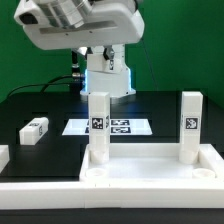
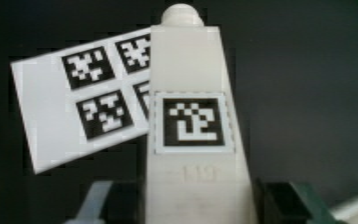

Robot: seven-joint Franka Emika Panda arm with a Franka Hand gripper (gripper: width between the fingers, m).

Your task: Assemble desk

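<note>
Where the wrist view ends at its edge, the gripper [image 2: 190, 203] shows only as two fingers [image 2: 105, 203], one on each side of the held leg [image 2: 194, 60]. They are closed partway onto the near end of this white square post and hold it clear of the table, though the line of contact is too dark to make out. The post points away from the camera with its rounded tip free. One face carries a black-and-white tag. Behind it lies the marker board [image 2: 78, 100], partly covered by the post.

In the exterior view the arm [image 1: 75, 25] is a large blurred white body, cut by the upper edge. I can find the fingers and the held leg just below it.

Nearer the camera is the desk top [image 1: 150, 170]. In its corner sockets stand the first standing leg [image 1: 98, 130], on the exterior view's left, and the second standing leg [image 1: 190, 125], on its right. A long white band [image 1: 40, 195] runs out of the picture at both sides, and I cannot tell where it ends and the desk top begins.

On the black table [image 1: 45, 150] a loose leg [image 1: 35, 129] lies on its side, well apart from the desk top. One more white piece [image 1: 3, 156] is cut by the edge and cannot be identified.
</note>
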